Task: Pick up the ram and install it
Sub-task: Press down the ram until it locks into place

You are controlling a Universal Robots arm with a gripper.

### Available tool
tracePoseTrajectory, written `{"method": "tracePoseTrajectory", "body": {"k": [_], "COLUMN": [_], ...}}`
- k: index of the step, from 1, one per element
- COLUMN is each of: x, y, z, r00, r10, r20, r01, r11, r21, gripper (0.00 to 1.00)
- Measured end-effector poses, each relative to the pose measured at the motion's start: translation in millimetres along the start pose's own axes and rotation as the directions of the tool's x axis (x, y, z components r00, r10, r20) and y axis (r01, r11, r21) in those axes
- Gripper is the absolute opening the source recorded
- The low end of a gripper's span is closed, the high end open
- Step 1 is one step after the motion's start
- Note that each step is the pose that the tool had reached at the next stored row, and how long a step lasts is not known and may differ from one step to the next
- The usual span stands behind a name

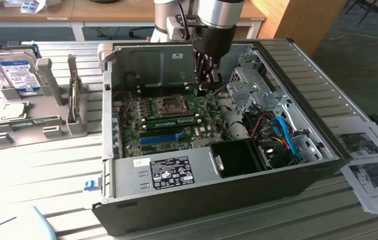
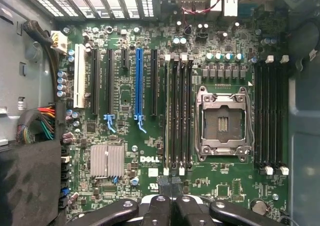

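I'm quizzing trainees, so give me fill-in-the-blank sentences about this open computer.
The ram on the motherboard is coloured ___.
One long expansion slot is coloured ___.
The hard drive carries a blue and ___ label.
The hand hangs over the motherboard, ___ the case.
Missing words: green, blue, white, inside.

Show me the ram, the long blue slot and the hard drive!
ram (image 1: pixel 172 121), exterior view, middle of the green stick.
blue slot (image 2: pixel 138 80), wrist view, middle of its length.
hard drive (image 1: pixel 16 74), exterior view, on its blue-white label.
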State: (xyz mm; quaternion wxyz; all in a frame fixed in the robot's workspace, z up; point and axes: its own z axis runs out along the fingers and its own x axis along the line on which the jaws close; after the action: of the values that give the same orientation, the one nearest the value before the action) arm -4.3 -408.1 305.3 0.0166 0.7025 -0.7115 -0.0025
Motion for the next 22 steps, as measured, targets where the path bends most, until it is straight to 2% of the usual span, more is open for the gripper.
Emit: {"method": "tracePoseTrajectory", "body": {"k": [22], "x": [-0.2], "y": [-0.4], "z": [14.7], "r00": [1.0000], "r10": [0.000], "r20": [0.0000], "r01": [0.000], "r11": [1.0000], "r21": [-0.0001], "gripper": [0.09]}}
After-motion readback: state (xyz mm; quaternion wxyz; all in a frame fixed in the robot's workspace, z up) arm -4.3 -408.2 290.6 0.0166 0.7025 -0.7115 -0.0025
